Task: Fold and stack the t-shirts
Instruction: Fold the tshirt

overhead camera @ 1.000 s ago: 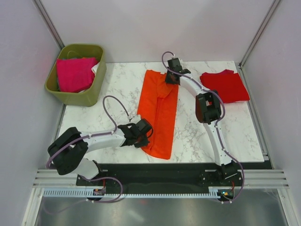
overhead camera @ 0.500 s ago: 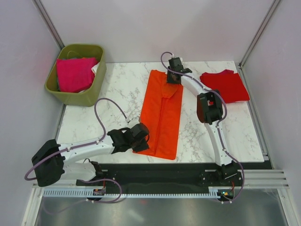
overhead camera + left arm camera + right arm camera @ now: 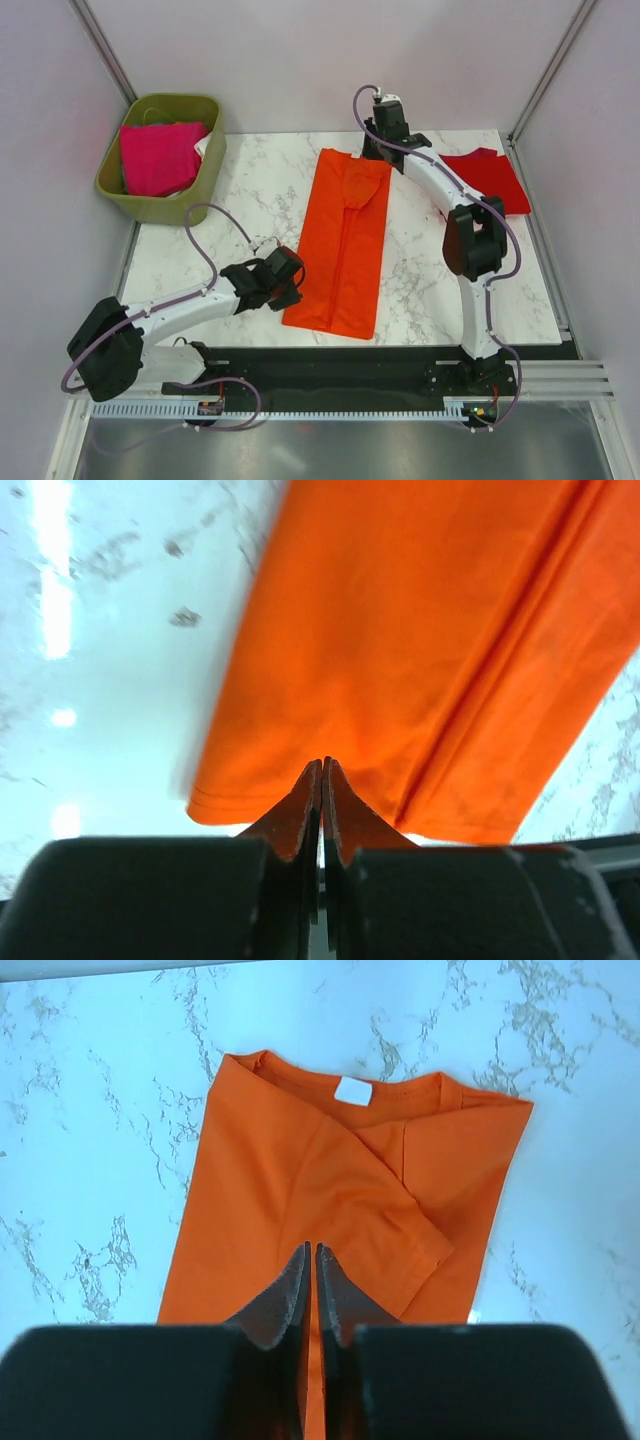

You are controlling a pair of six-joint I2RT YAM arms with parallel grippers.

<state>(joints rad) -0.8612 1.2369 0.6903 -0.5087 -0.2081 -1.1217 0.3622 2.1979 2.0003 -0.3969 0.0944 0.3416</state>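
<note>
On my overhead view the long folded orange cotton t-shirt point(image 3: 342, 240) lies flat as a narrow strip down the middle of the white marble-patterned table point(image 3: 250, 190), collar end toward the top of the frame. My left gripper point(image 3: 288, 280) sits low, just beside the shirt's lower left edge. In its wrist view the 2 fingers are pressed together with the tips at the hem, and I see no cloth pinched between them. My right gripper point(image 3: 386, 140) hangs above the collar end, fingers likewise closed on nothing, with the white neck label point(image 3: 353, 1090) and a folded-in sleeve below it. The folded red t-shirt point(image 3: 495, 180) lies at the table's upper right. The magenta pink t-shirt point(image 3: 155, 155) is in the olive-green plastic bin point(image 3: 190, 205) at upper left.
</note>
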